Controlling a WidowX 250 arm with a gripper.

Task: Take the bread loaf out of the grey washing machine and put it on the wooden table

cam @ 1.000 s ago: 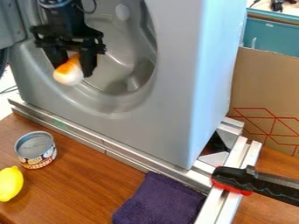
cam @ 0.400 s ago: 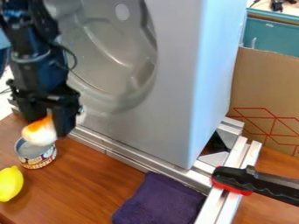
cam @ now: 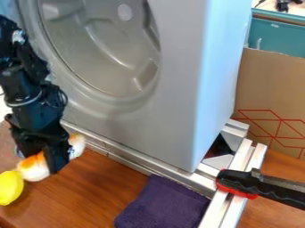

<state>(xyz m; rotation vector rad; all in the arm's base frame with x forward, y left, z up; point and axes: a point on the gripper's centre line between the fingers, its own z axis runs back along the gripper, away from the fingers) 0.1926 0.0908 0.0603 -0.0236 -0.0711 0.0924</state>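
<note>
At the lower left, the black gripper (cam: 43, 164) hangs low over the wooden table, shut on an orange-and-white toy (cam: 33, 168). One end of the toy pokes out on the right of the fingers, the other toward the lower left. A yellow lemon (cam: 10, 188) lies just left of and below the toy; whether they touch I cannot tell. The can is almost wholly hidden behind the gripper and toy. A dark purple folded cloth (cam: 162, 205) lies on the table at the lower middle.
A grey machine with a round recessed opening (cam: 199, 89) stands behind the table on metal rails (cam: 134, 162). A black-and-red clamp (cam: 253, 185) grips the rails at the right. Behind are a cardboard box (cam: 271, 93) and a teal bin (cam: 277, 38).
With the toy in its grasp, my gripper has come out from in front of the round opening, moving down and slightly left to the can and lemon. The can has become hidden.
</note>
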